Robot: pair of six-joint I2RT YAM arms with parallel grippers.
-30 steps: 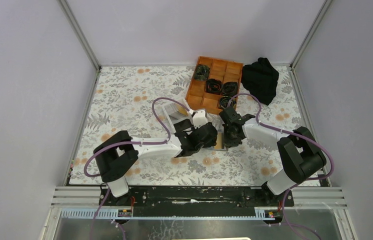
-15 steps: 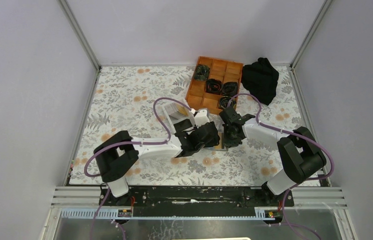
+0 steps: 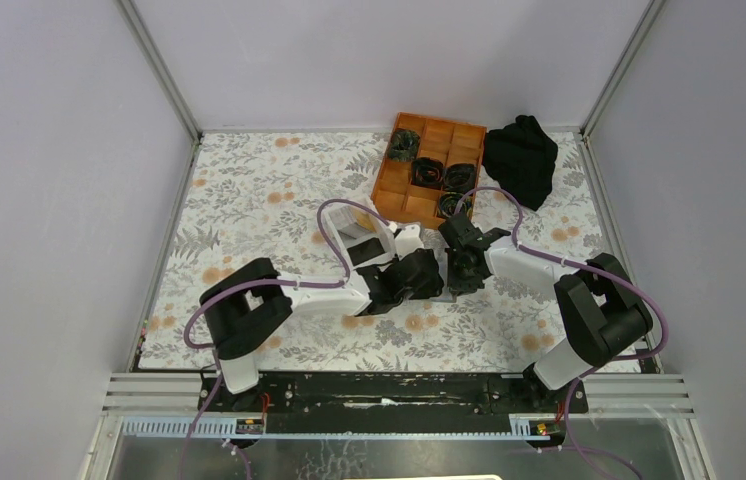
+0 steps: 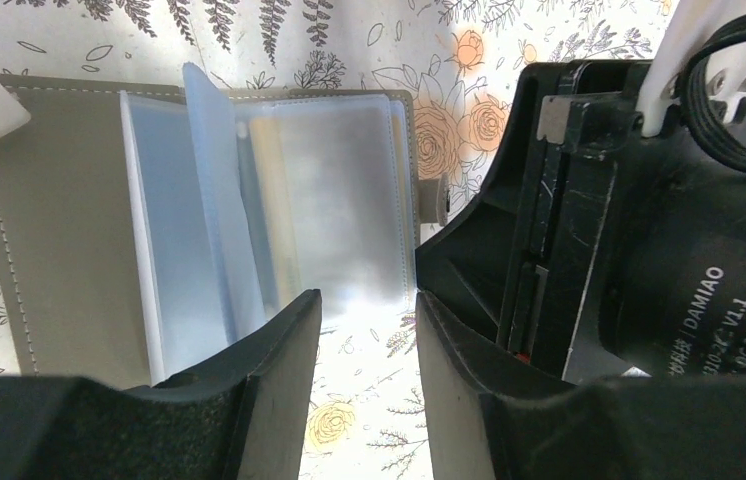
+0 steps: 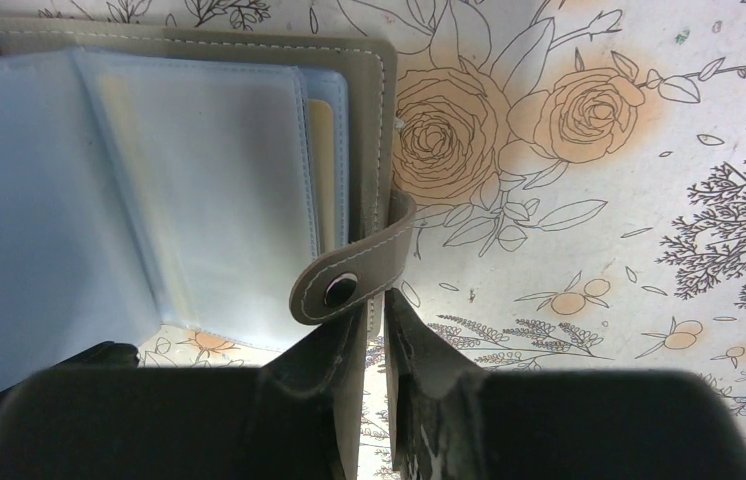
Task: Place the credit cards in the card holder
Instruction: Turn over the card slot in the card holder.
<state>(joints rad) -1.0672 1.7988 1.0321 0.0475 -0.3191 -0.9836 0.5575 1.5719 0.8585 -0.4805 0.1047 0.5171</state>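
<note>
Right wrist view: right gripper (image 5: 373,318) clamps the grey edge of the open card holder (image 5: 199,180), near of the orange tray (image 3: 380,188); left gripper (image 4: 367,305) gapes at its clear sleeves (image 4: 334,200)

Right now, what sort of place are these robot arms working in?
Probably a lab robot test cell: plain pale walls and metal frame posts box in a floral-covered table, with two arms bolted to a rail at its near edge.
</note>
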